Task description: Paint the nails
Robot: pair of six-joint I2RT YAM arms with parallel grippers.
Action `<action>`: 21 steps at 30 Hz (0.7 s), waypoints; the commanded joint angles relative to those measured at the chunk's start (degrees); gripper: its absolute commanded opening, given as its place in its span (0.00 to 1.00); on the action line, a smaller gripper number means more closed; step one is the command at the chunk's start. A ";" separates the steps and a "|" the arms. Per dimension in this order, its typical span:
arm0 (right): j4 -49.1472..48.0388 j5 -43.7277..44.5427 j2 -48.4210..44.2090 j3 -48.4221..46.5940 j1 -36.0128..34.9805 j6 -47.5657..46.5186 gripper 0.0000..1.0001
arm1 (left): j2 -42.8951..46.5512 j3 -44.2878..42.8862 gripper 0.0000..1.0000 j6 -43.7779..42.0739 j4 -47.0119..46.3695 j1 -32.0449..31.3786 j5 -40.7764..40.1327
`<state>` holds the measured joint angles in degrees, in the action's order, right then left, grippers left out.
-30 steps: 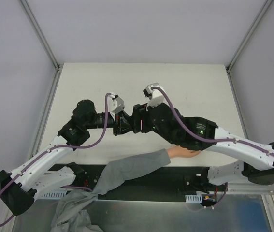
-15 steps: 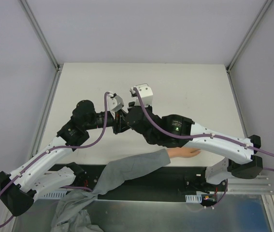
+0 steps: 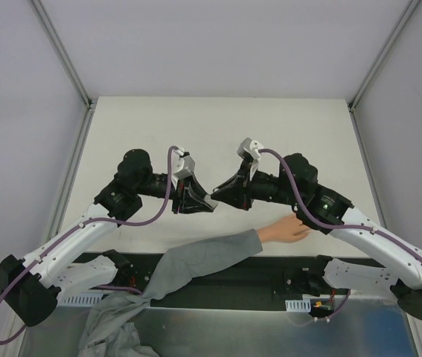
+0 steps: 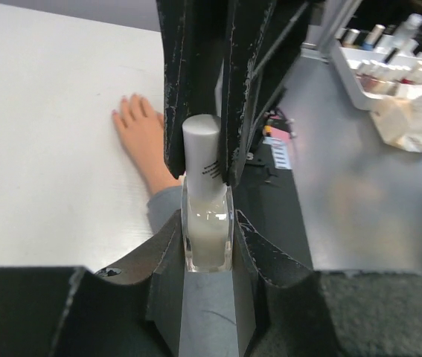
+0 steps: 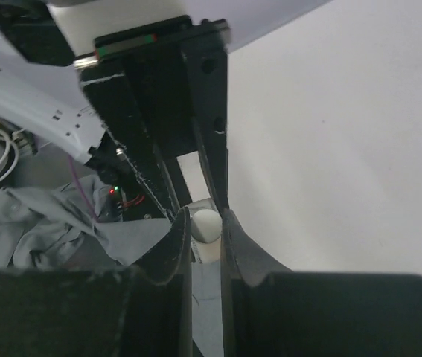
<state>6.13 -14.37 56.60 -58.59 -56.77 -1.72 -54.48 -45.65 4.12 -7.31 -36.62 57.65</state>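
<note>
My left gripper (image 4: pixel 207 223) is shut on a small clear bottle (image 4: pixel 207 242) of whitish polish, held in the air over the table's middle. The bottle's white cap (image 4: pixel 202 145) points toward my right gripper (image 5: pixel 205 216), whose two fingers press on either side of the cap (image 5: pixel 206 224). From above, the two grippers meet tip to tip at the bottle (image 3: pixel 212 201). The pale peach hand (image 3: pixel 286 230) lies flat near the front edge, below my right wrist, its grey sleeve (image 3: pixel 211 256) trailing left. Its nails are too small to make out; the fingertips (image 4: pixel 135 104) point away from the bottle.
A white tray of polish bottles (image 4: pixel 378 63) and a crumpled tissue (image 4: pixel 411 123) sit on the metal bench beside the table. A black mat (image 3: pixel 270 277) runs along the near edge. Grey cloth (image 3: pixel 114 327) is bunched at the bottom left.
My right arm has pulled back to the right and turned its gripper to face the left one, then shut its fingers on the bottle's cap. The left gripper shifted slightly toward the near edge, still holding the bottle.
</note>
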 commanded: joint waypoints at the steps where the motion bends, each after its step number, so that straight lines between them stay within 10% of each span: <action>1: -2.53 -23.43 0.27 -1.18 4.21 -7.16 0.00 | -0.72 -2.25 0.00 4.49 -9.65 0.76 19.08; 8: 0.89 -11.77 -0.43 -2.05 2.55 -5.15 0.04 | -1.42 -2.43 0.00 3.80 -8.34 0.76 15.31; 10: 3.78 -2.38 -0.44 -5.63 0.71 -0.24 0.42 | -1.07 -2.60 0.00 2.92 -5.97 0.76 9.53; 13: 16.16 29.47 0.70 -12.75 -3.16 13.16 0.65 | -0.19 -2.69 0.00 -0.24 -1.93 0.76 -2.13; 21: 29.55 53.03 9.29 -24.97 -14.32 30.80 0.65 | 4.99 0.03 0.00 -1.66 -0.86 0.67 -23.01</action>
<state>28.38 20.67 60.77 -77.41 -67.31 18.55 -52.95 -45.91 4.80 -6.90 -35.94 46.92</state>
